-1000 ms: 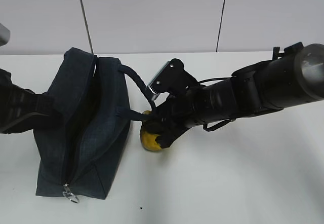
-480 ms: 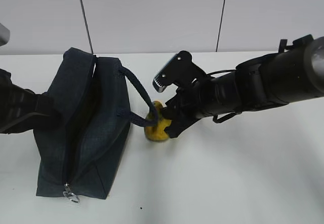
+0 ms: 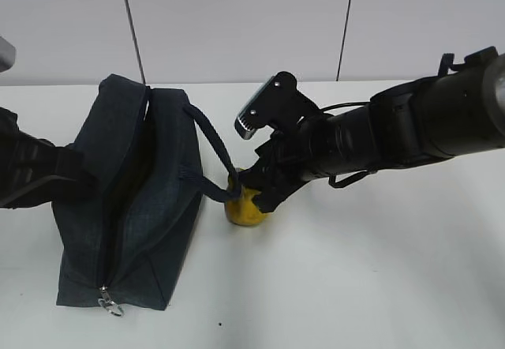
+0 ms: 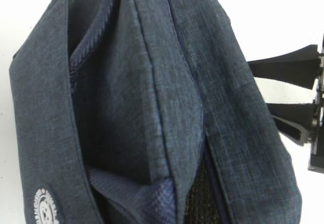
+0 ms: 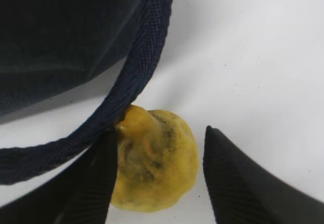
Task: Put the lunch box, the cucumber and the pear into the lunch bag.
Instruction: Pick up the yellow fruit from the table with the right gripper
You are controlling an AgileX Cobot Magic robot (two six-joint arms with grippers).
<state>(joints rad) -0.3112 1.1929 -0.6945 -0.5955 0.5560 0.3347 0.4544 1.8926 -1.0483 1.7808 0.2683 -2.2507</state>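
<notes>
A: One item of three is visibly outside: the small yellow-orange pear with brown blotches (image 3: 245, 206) sits on the white table (image 3: 371, 270), just beside the dark navy fabric lunch bag (image 3: 126, 207), at about 3 o'clock from the bag's middle in the exterior view.

B: Grip status?

A: The right gripper (image 5: 159, 183) straddles the pear. Its black fingers (image 5: 238, 183) stand apart, one against the fruit's left flank, the other with a clear gap on the right. Not clamped. The bag's looped navy handle (image 5: 136, 77) lies across the pear's top, touching it at about 11 o'clock in the right wrist view. I judge that a snag risk on lifting.

B: Lunch box and cucumber?

A: Neither shows in any view. The bag's top is unzipped and its interior is dark, so I cannot tell whether they are inside. The metal ring pull (image 3: 110, 305) hangs at the bag's near end, about 6 o'clock.

B: Left side?

A: The left gripper (image 4: 298, 100) has its two black fingers spread, at 3 o'clock of the bag in its wrist view, holding nothing that I can see.

B: Any writing?

A: A round white printed emblem (image 4: 44, 206) on the bag's side panel, at 7 o'clock in the left wrist view. Its lettering is too small to read.
</notes>
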